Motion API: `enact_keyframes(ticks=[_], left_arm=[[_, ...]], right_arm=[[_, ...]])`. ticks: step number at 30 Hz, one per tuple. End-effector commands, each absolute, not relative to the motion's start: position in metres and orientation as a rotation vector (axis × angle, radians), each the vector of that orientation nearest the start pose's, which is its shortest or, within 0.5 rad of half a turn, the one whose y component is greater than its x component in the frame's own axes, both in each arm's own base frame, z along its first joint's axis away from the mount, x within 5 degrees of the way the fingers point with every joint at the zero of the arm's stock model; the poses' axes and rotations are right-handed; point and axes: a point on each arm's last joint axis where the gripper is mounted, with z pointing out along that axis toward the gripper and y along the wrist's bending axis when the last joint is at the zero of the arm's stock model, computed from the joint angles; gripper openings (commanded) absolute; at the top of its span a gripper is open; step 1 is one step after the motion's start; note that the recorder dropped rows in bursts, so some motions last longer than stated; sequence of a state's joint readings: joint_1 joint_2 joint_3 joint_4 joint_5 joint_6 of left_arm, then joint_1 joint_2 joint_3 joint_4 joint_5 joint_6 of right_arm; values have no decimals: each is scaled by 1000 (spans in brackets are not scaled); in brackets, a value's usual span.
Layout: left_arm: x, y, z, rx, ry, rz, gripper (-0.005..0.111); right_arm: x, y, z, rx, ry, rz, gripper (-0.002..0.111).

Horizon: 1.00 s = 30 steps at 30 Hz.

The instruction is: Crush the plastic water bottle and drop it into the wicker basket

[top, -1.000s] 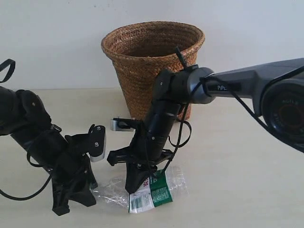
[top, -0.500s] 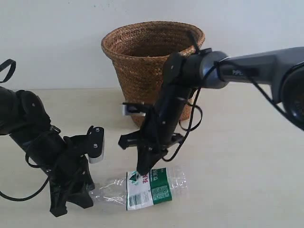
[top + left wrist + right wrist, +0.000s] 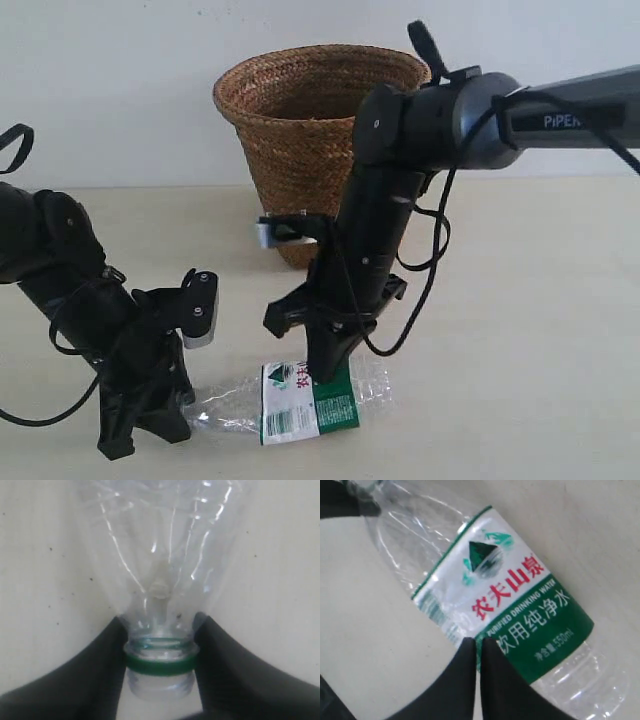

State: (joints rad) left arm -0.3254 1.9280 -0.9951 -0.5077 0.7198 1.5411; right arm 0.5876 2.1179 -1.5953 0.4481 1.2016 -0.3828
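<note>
The plastic water bottle [image 3: 300, 405] lies on its side on the table, partly flattened, with its green-and-white label facing up. My left gripper [image 3: 178, 420] is shut on the bottle's neck; in the left wrist view its fingers clamp the neck [image 3: 160, 645] just above the green cap ring [image 3: 160, 664]. My right gripper [image 3: 326, 372] points down over the label [image 3: 520, 605]. Its jaws [image 3: 479, 647] are shut with nothing between them. The wicker basket [image 3: 320, 130] stands upright behind the bottle, partly hidden by the right arm.
The right arm's forearm and loose black cables [image 3: 425, 270] cross in front of the basket's right side. A pale wall [image 3: 110, 90] rises directly behind the basket. A tip of the left gripper [image 3: 345, 500] shows in the right wrist view.
My right gripper has lifted off the bottle's label and shifted slightly right. The bottle has sprung back a little and now shows more label. The left gripper keeps hold of the neck.
</note>
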Motion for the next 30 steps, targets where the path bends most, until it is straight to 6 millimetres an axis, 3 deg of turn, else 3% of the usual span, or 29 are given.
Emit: enact_keyframes(ticks=[1,7,15,20,25,30], left_arm=[[295,-130,112,1988,2167,-410,4],[295,-130,112,1988,2167,-410,4],[295,-130,112,1988,2167,-410,4],[295,-130,112,1987,2166,-408,4],[295,-130,112,1988,2167,-410,4],[295,-130,112,1985,2170,-411,4]], right_arm=[[326,253,164,-1234,2891,530,0],[330,257,158,-1173,2864,534,0],[327,255,112,-1223,3017,515,0],[328,253,98,-1251,3042,470,0],[332,246,69,-1279,3117,318,0],[339,249,66,-1292,3162,291,0]])
